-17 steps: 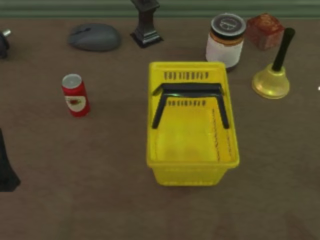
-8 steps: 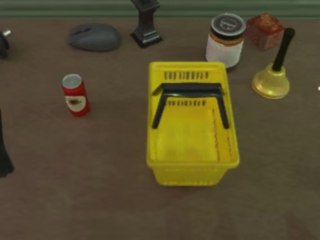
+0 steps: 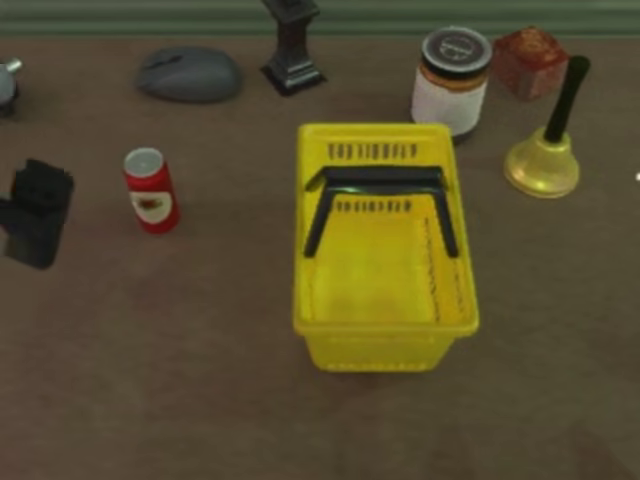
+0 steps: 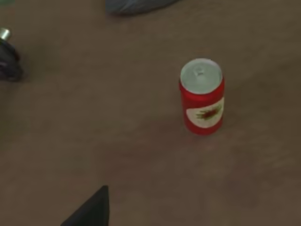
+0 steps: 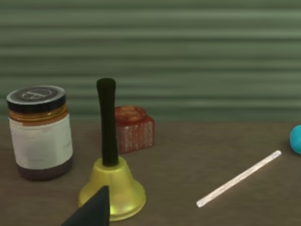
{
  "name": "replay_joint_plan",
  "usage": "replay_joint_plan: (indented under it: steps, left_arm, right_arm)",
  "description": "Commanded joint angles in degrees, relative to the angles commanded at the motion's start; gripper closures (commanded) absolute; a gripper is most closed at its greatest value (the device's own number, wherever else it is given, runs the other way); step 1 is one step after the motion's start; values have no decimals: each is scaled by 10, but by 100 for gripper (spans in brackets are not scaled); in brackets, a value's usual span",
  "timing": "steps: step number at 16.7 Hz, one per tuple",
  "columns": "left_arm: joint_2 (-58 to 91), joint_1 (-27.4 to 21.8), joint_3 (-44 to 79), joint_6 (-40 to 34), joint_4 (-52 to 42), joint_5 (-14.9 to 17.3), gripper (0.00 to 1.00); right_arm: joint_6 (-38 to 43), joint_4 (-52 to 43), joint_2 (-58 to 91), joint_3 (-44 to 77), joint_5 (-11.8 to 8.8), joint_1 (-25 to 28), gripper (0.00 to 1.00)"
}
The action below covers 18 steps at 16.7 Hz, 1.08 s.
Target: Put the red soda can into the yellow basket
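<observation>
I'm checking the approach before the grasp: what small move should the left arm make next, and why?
Probably slide the left gripper toward the red soda can. The can stands upright and untouched just right of the gripper, apart from it, well left of the yellow basket.

A red body, a silver top and a white label patch with a red mark are shown by the red soda can (image 3: 151, 191). The yellow basket (image 3: 384, 335) is coloured bright yellow, with dark slots along its sides and a black handle (image 3: 380, 183). The table (image 3: 180, 370) is rendered in dull brown. The left gripper (image 3: 38, 212) is seen as black. A grey computer mouse (image 3: 189, 74), a gold bell (image 3: 543, 165) with a black grip, a white-labelled jar (image 3: 452, 80) with a dark lid and a red-brown cube (image 3: 529, 60) are also shown.
</observation>
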Motion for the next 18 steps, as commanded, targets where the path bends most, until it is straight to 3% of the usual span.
replay_joint_plan:
  steps: [5, 9, 14, 18]
  left_arm:
    - [342, -23, 232, 73, -218, -2, 0]
    - [566, -31, 418, 125, -336, -12, 0]
    - [743, -33, 617, 174, -397, -27, 0]
    - [799, -32, 692, 194, -400, -34, 0]
  right_arm:
    - [0, 0, 0, 0, 0, 0, 0]
    - [0, 0, 0, 0, 0, 0, 0]
    - [0, 0, 0, 0, 0, 0, 0]
    - [0, 0, 0, 0, 0, 0, 0]
